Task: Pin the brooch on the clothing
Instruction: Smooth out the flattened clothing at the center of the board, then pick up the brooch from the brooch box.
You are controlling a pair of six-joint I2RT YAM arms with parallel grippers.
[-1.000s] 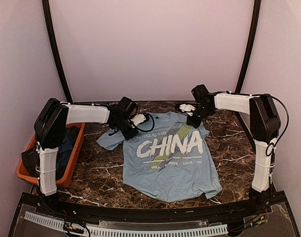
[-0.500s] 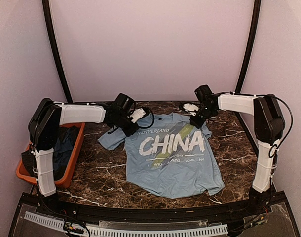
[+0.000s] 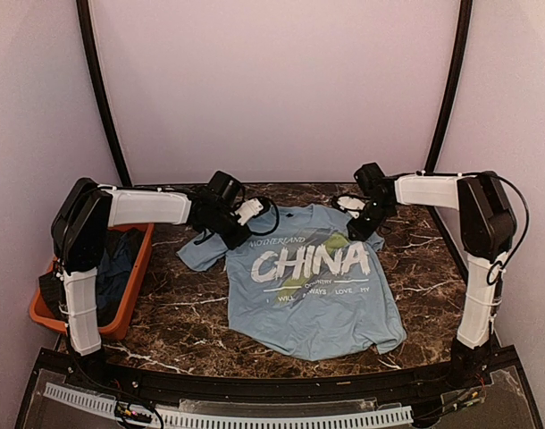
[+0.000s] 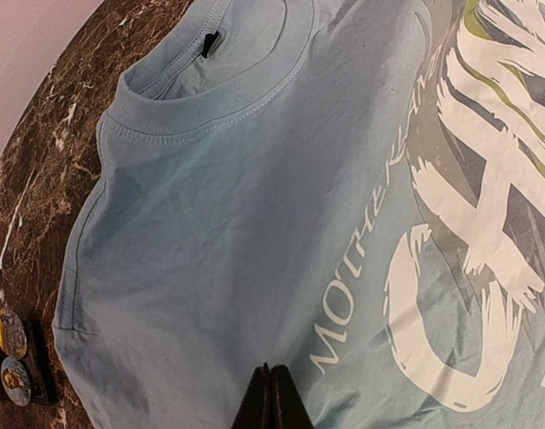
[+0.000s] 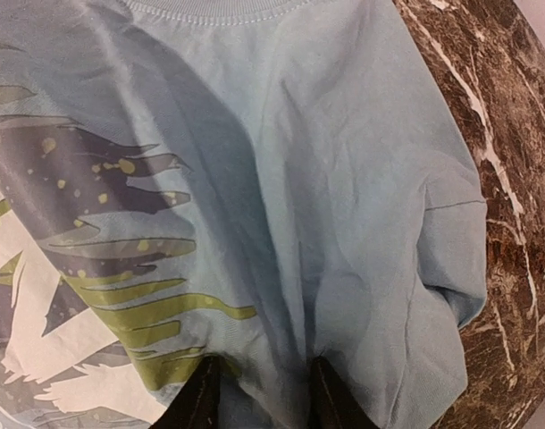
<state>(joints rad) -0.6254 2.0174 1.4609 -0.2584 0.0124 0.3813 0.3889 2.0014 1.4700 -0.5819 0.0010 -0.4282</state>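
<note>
The left gripper (image 4: 271,398) is pinching shut over the shirt (image 3: 313,295), and the brooch (image 4: 11,333), a tiny round disc I think, is lying on the table (image 3: 174,304) just beside the sleeve, low and left in that wrist's view, so the left arm is nearer. The right gripper (image 5: 264,398) is resting with its jaws apart on the other shoulder, gripping nothing. The shirt is showing "MOTHERLAND", big "CHINA" and "ALWAYS LOVE MY"

Robot lab booth, plain pinkish walls (image 3: 272,89), marble-patterned table (image 3: 174,308)
</note>
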